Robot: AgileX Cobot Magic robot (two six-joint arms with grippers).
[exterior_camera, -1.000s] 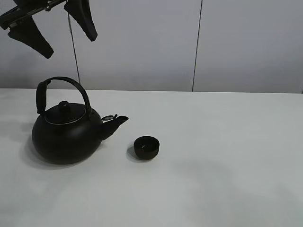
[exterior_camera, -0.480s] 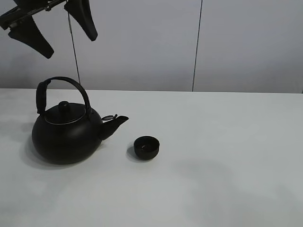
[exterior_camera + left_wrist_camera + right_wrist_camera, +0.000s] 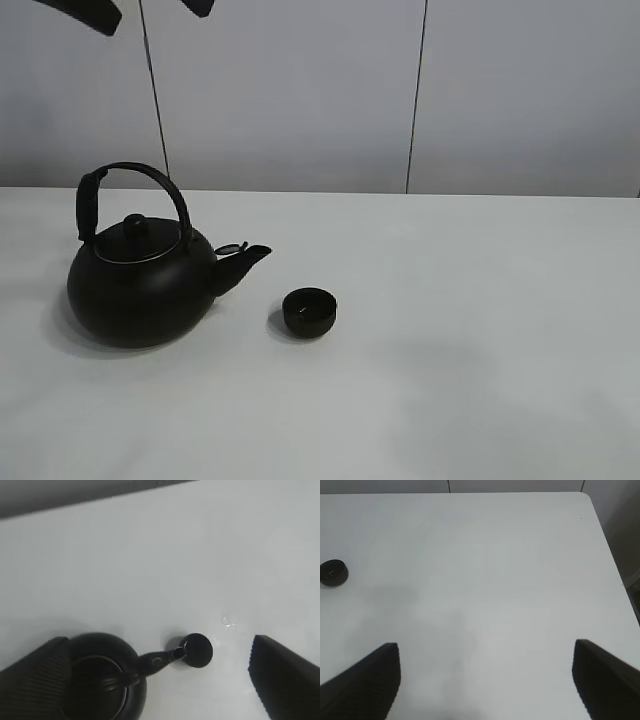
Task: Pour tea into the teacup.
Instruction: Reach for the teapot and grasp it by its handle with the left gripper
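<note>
We see left gripper [image 3: 159,647] fingers spread wide, empty, high above the kettle [image 3: 140,290]. Right gripper [image 3: 486,644] is also spread, empty, over the table [image 3: 480,350]. The teacup [image 3: 310,312] stands just beside the spout [image 3: 245,258], which we judge handy for pouring.

white table [image 3: 480,400], grey panelled wall [image 3: 300,90] behind it

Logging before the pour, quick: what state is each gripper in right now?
Left gripper: open, holding nothing.
Right gripper: open, holding nothing.
</note>
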